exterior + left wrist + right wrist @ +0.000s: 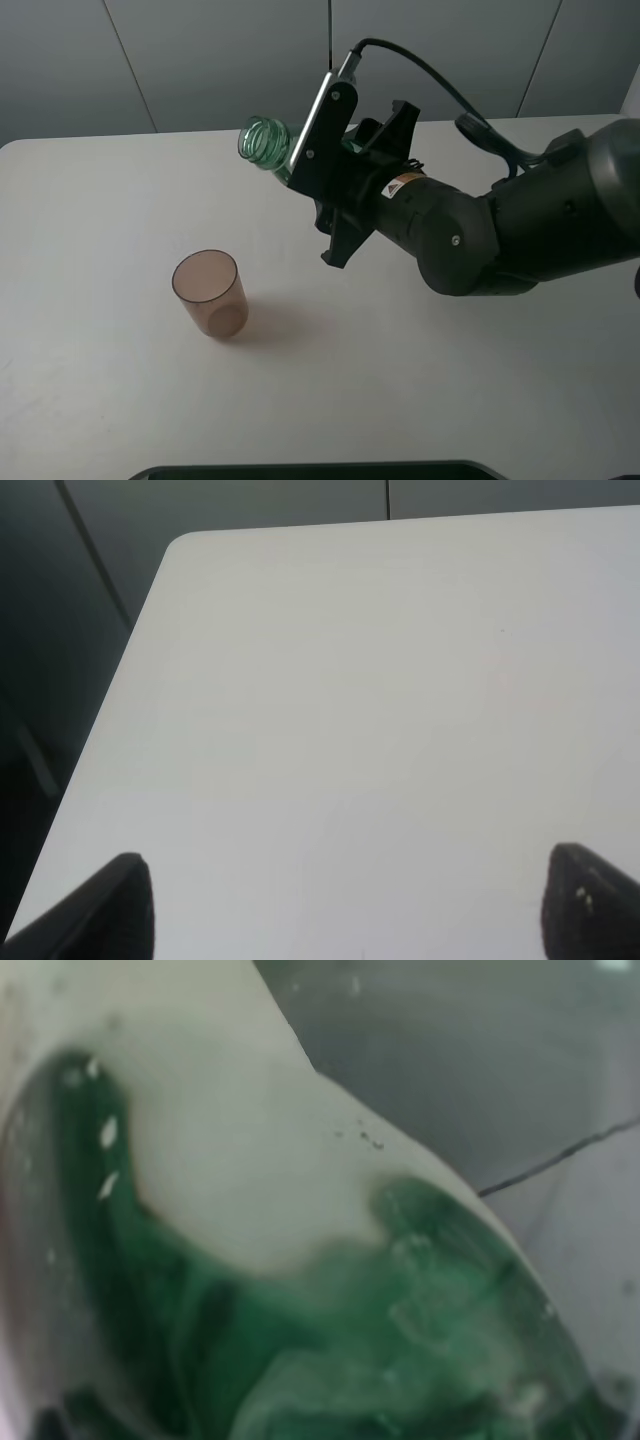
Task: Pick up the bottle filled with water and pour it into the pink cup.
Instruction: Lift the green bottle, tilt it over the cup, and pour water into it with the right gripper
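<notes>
Counting one bottle [262, 141], one pink cup [210, 292], two grippers and one table [100, 420]. Right gripper [318, 195]: clamping the bottle's body with jaws closed on it, hanging above the table near the middle of the exterior high view, covering most of the body and leaving only the ribbed green neck and open mouth showing past the fingers. Bottle as seen from the right wrist [400, 1330]: filling nearly the whole picture as blurred green plastic, sitting very close to the camera. Bottle: being held clear of the table and tilting, with the long axis slanting from the gripper toward the far left of the exterior high view, neck leading and mouth turning leftward, its round opening facing partly toward the high camera. Pink cup: standing upright on the table, mouth up, sitting nearer the front and left of the bottle's mouth, well apart from it and not beneath it. Left gripper [355, 910]: hanging over the table near a rounded corner, with two dark fingertips [120, 905] standing wide apart and gripping nothing, appearing in its own wrist view only.
</notes>
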Motion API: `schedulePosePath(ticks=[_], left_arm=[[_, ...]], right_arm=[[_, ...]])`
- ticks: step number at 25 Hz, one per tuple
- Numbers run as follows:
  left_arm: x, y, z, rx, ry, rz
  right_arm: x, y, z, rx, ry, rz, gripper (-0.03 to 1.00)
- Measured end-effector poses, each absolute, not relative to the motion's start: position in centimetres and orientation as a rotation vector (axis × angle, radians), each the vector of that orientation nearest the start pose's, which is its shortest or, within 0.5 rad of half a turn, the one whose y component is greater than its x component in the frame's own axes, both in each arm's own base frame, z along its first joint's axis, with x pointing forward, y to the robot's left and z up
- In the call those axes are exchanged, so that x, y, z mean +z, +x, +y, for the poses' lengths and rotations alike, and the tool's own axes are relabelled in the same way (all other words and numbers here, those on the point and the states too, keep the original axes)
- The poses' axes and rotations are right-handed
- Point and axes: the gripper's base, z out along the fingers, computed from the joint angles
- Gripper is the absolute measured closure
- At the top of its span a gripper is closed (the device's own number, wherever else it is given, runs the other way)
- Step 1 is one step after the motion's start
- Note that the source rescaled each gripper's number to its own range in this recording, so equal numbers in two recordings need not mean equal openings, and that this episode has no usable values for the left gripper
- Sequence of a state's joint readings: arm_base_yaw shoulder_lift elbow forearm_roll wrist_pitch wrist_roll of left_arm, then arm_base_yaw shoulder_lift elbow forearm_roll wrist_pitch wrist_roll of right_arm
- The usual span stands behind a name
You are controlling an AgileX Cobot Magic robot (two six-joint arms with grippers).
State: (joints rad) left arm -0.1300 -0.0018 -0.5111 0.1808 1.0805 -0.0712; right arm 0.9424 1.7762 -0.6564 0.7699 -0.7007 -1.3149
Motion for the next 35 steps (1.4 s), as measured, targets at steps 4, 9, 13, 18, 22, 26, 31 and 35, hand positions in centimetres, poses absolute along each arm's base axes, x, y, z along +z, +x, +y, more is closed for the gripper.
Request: schedulePosePath(ticks=[4, 9, 13, 18, 22, 26, 31, 35], left_arm=[[28.0, -0.6, 1.5, 0.091, 0.048, 2.038], [28.0, -0.6, 1.5, 0.091, 0.048, 2.038], [28.0, -0.6, 1.5, 0.091, 0.048, 2.038], [28.0, -0.6, 1.5, 0.091, 0.048, 2.038], [28.0, -0.6, 1.5, 0.091, 0.048, 2.038], [28.0, -0.6, 1.5, 0.091, 0.048, 2.038], [28.0, -0.6, 1.5, 0.091, 0.048, 2.038], [28.0, -0.6, 1.5, 0.091, 0.048, 2.038]], right_arm=[[15.0, 21.4, 23.4, -0.360, -1.313, 1.542, 0.94], [14.8, 21.5, 23.1, -0.436, -1.361, 1.534, 0.94], [14.8, 21.5, 23.0, -0.474, -1.393, 1.520, 0.94], [14.8, 21.5, 22.9, -0.527, -1.448, 1.474, 0.94], [15.0, 21.4, 23.3, -0.542, -1.469, 1.449, 0.94], [15.7, 21.3, 24.3, -0.524, -1.455, 1.430, 0.94], [15.9, 20.6, 25.1, -0.508, -1.466, 1.408, 0.94], [15.8, 19.9, 25.7, -0.488, -1.499, 1.392, 0.94]])
